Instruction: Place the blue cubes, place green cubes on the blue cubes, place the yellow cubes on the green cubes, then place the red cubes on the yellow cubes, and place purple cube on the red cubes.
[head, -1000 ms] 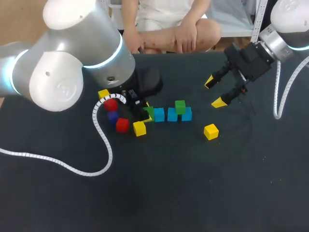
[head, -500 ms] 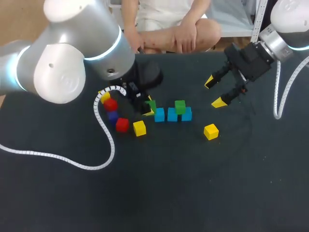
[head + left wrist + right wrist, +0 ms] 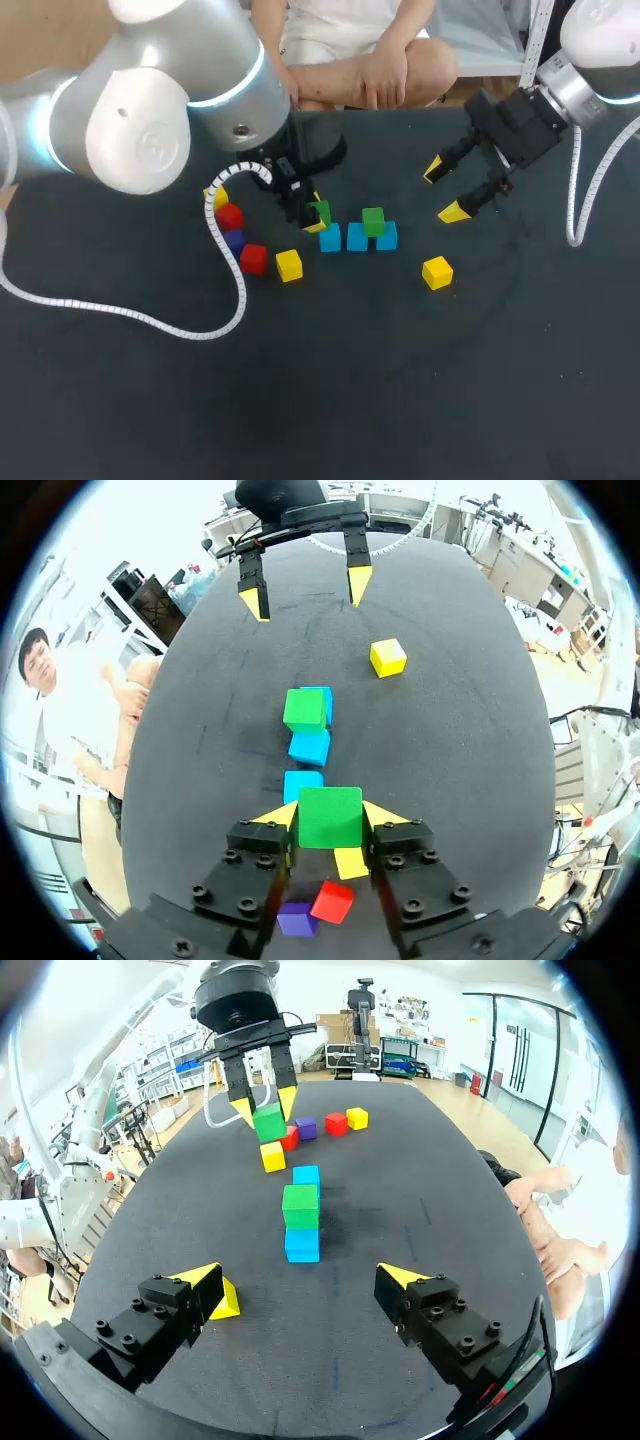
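Three blue cubes [image 3: 357,238] lie in a row at mid-table, and one green cube [image 3: 373,221] rests on top toward the row's right end. My left gripper [image 3: 316,216] is shut on a second green cube [image 3: 320,212], held just above the leftmost blue cube [image 3: 330,238]. In the left wrist view this green cube [image 3: 330,817] sits between the yellow fingertips [image 3: 272,815], with the blue row [image 3: 310,747] ahead. My right gripper [image 3: 446,191] hangs open and empty to the right of the row, also seen in its own view [image 3: 305,1288].
Left of the row lie two red cubes [image 3: 253,258] [image 3: 230,216], a purple cube [image 3: 233,240] and two yellow cubes [image 3: 289,264] [image 3: 215,195]. Another yellow cube [image 3: 436,272] sits alone to the right, near my right gripper. A white cable [image 3: 225,270] trails over the table's left part.
My left gripper has carried the green cube a little way level, toward the blue row. The right arm has kept still.
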You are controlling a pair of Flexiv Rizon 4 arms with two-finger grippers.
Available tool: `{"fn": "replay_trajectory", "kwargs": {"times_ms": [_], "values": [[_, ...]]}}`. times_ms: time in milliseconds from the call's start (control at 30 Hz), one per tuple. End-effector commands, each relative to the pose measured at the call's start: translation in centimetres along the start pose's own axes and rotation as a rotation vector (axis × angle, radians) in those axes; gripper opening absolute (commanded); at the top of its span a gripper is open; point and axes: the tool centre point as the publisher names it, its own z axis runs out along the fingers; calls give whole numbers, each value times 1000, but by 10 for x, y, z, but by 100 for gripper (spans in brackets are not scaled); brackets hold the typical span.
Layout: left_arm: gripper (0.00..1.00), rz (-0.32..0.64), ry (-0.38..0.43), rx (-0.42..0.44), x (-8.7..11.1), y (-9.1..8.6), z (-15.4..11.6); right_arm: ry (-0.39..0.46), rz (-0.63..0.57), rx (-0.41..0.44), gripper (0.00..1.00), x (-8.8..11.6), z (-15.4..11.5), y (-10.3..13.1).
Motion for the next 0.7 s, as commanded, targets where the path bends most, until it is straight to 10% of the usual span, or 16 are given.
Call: {"fn": "replay_trajectory", "kwargs": {"times_ms": [33, 700], "values": [[0, 0, 8, 10, -4, 3, 2, 0, 0, 3, 100, 0, 0, 1], [0, 1, 22, 15, -5, 2, 2, 0, 0, 3, 100, 0, 0, 1]]}}
